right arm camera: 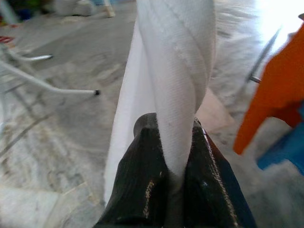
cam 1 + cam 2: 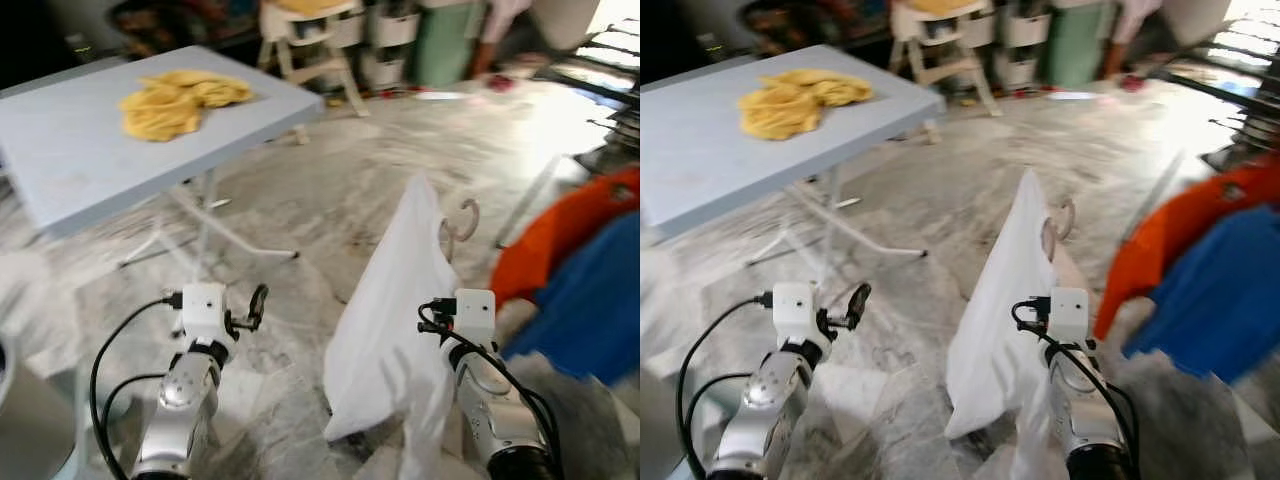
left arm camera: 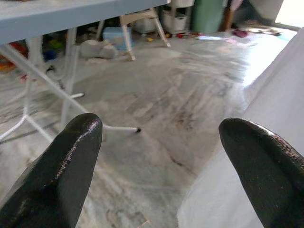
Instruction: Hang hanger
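The white garment (image 2: 390,310) hides the hanger (image 2: 462,225) except its blurred hook.

Daylight from upper right, blown-out glare on marble floor (image 2: 570,110). Head views motion-blurred, esp. edges & orange garment (image 2: 1170,235). Soft shadows under table (image 2: 90,170). Wrist views softer bkgd, near fingers (image 3: 61,175) in focus.

A white garment (image 2: 385,330) beside orange (image 2: 560,235) and blue clothes (image 2: 595,300); a yellow cloth (image 2: 175,100) on a pale blue desk (image 2: 70,165); grey-veined marble floor (image 2: 300,200); black fingers (image 3: 61,175).
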Robot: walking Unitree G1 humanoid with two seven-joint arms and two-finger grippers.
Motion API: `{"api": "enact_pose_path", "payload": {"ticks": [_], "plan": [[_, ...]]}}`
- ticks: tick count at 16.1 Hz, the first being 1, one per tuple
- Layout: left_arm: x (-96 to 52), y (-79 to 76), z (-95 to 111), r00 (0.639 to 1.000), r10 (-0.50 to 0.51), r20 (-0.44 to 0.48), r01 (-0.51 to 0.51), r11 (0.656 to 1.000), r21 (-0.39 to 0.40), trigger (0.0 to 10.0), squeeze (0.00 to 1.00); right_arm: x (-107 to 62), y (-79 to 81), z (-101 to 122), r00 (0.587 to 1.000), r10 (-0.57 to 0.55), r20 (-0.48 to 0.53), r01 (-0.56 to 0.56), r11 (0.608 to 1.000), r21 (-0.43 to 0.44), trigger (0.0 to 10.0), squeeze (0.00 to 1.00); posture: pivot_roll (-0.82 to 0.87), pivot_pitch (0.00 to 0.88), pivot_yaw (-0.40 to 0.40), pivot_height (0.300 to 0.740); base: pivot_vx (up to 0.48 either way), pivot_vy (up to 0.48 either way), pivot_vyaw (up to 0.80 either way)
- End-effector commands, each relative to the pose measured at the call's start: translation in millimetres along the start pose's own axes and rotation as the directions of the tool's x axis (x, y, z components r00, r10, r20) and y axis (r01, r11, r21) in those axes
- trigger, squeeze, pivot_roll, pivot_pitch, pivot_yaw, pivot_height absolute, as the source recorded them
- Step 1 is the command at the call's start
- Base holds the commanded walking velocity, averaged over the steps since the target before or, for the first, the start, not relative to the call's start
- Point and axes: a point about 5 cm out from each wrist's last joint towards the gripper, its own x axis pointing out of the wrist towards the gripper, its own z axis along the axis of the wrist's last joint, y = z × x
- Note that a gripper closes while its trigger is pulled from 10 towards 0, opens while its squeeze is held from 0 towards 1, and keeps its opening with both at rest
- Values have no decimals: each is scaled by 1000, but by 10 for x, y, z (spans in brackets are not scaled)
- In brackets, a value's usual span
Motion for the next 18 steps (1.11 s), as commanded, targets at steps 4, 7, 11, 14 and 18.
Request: {"api": "enact_pose_path", "payload": {"ticks": [4, 7, 11, 14, 18], "plan": [[46, 90, -19, 1000, 10, -16, -10, 1000, -5, 10000, 0, 19, 26, 156, 999, -2, 51, 2, 1000, 3, 10000, 0, -131, 0, 62, 740, 0, 412, -800], [43, 71, -32, 1000, 2, -19, -2, 1000, -9, 10000, 0, 21, 53, 141, 999, -6, 44, 6, 1000, 13, 10000, 0, -124, 0, 63, 740, 0, 480, -800], [46, 76, -30, 1000, -9, -17, 9, 1000, -3, 10000, 0, 31, 28, 116, 999, -43, 31, 42, 998, 39, 10000, 0, -112, 0, 67, 740, 0, 480, -800], [47, 79, -34, 1000, -11, -18, 11, 1000, -1, 10000, 0, 33, 22, 121, 998, -59, 36, 58, 998, 32, 10000, 0, -113, 0, 68, 740, 0, 480, -165], [32, 31, -30, 998, -59, -2, 59, 998, -12, 10000, 0, 38, 50, 72, 998, -67, -6, 67, 998, 9, 10000, 0, -118, 0, 59, 740, 0, 120, 0]]}}
